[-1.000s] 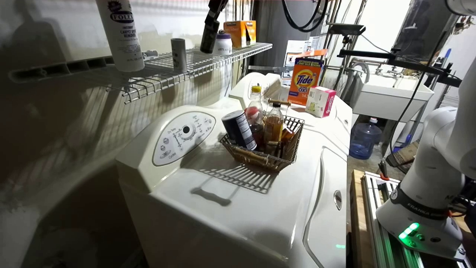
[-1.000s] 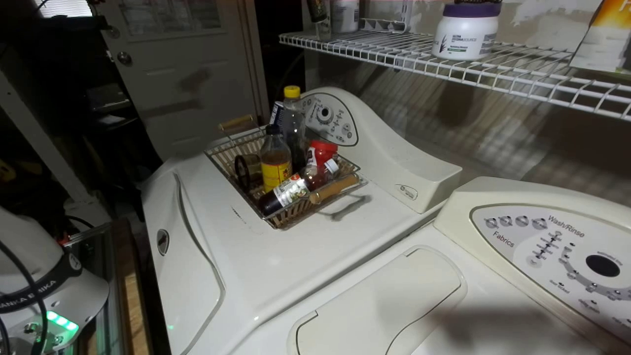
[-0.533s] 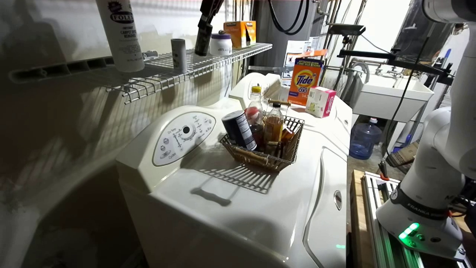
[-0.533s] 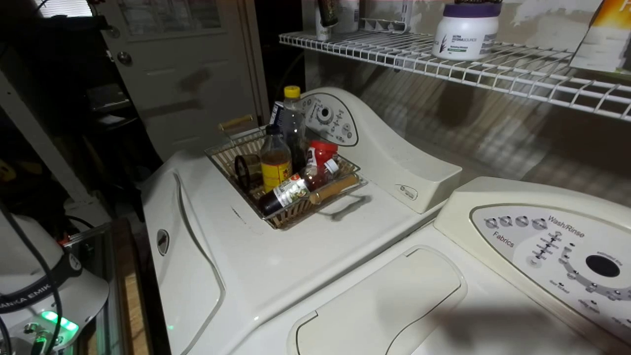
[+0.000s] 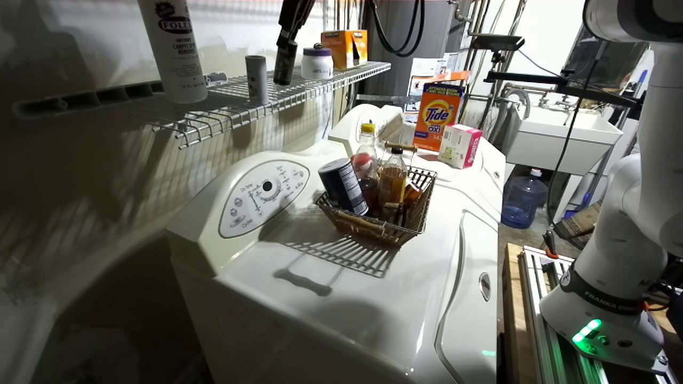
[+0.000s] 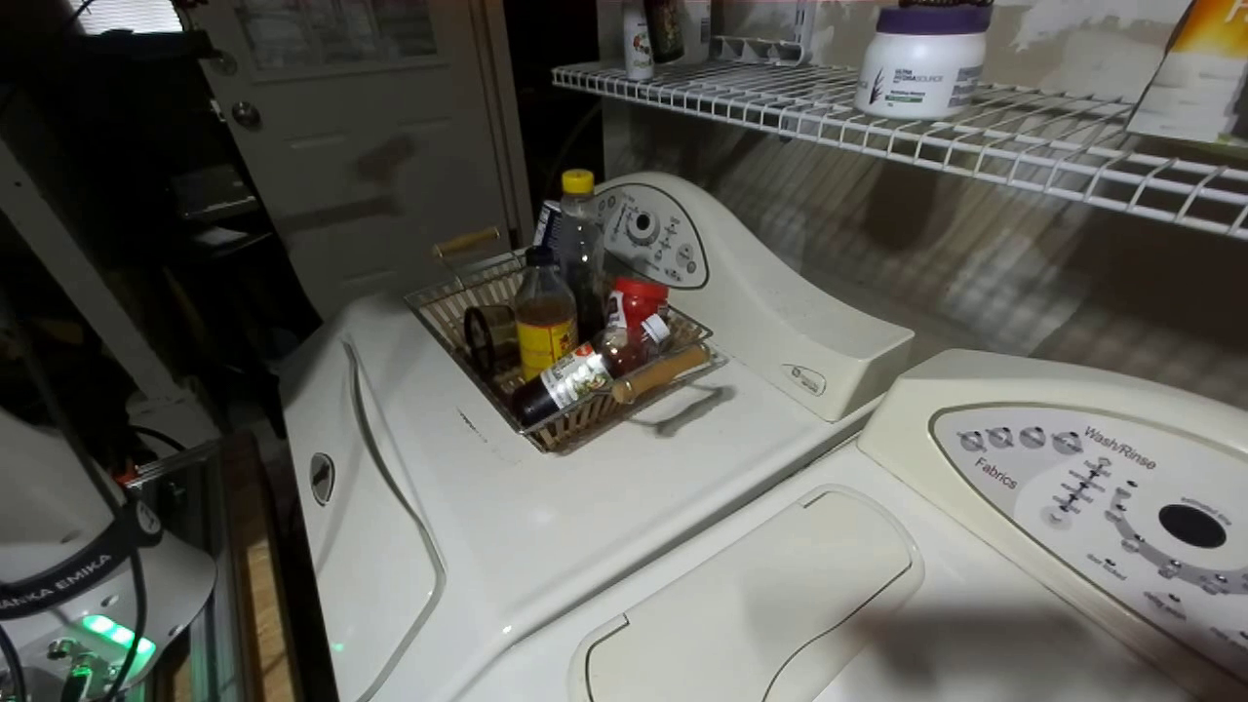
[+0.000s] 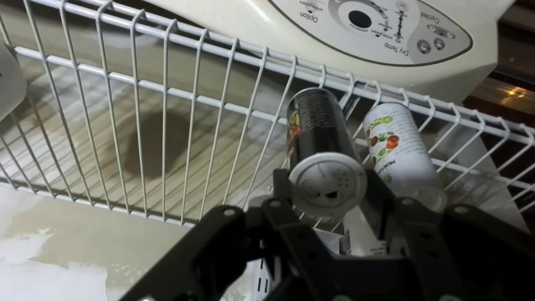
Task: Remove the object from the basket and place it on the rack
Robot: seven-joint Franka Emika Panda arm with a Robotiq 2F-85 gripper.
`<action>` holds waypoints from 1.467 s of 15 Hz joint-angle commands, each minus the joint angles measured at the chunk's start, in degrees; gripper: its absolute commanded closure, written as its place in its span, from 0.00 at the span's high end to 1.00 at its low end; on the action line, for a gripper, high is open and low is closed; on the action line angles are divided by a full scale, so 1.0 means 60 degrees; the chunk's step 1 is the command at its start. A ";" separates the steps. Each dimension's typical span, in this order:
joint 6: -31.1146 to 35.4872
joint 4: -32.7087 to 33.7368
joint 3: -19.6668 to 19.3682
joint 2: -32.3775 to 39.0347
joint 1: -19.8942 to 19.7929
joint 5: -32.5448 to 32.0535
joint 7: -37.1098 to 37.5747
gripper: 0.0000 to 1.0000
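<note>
My gripper (image 7: pixel 330 188) is shut on a black shaker can (image 7: pixel 322 125) with a white lid. Its fingers (image 7: pixel 282 184) hold the can on two sides at the lid end. In an exterior view the black can (image 5: pixel 285 64) is slightly tilted over the wire rack (image 5: pixel 288 96). It also shows in an exterior view (image 6: pixel 666 29), close to a white can (image 6: pixel 638 44). I cannot tell whether its bottom touches the wires. The wire basket (image 5: pixel 405 234) stands on the dryer, below the rack, with several bottles and a dark blue can in it.
On the rack stand the white can (image 7: pixel 401 154), right beside the held can, a tall white Folex bottle (image 5: pixel 179 58), a purple-lidded jar (image 5: pixel 317 64) and an orange box (image 5: pixel 336 48). A Tide box (image 5: pixel 437 114) and a pink-and-white box (image 5: pixel 459 146) stand farther along.
My gripper has moved with the black can, leftward and down toward the rack in an exterior view. The can now hangs closer to the white can. The basket has not moved.
</note>
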 commanded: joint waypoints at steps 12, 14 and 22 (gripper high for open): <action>-0.0570 0.1228 -0.0005 0.1006 0.0112 -0.0501 -0.0121 0.20; -0.0663 0.1331 -0.0001 0.1075 0.0112 -0.0494 -0.0118 0.20; -0.0717 0.1636 0.0032 0.1376 0.0103 -0.0421 -0.0118 0.20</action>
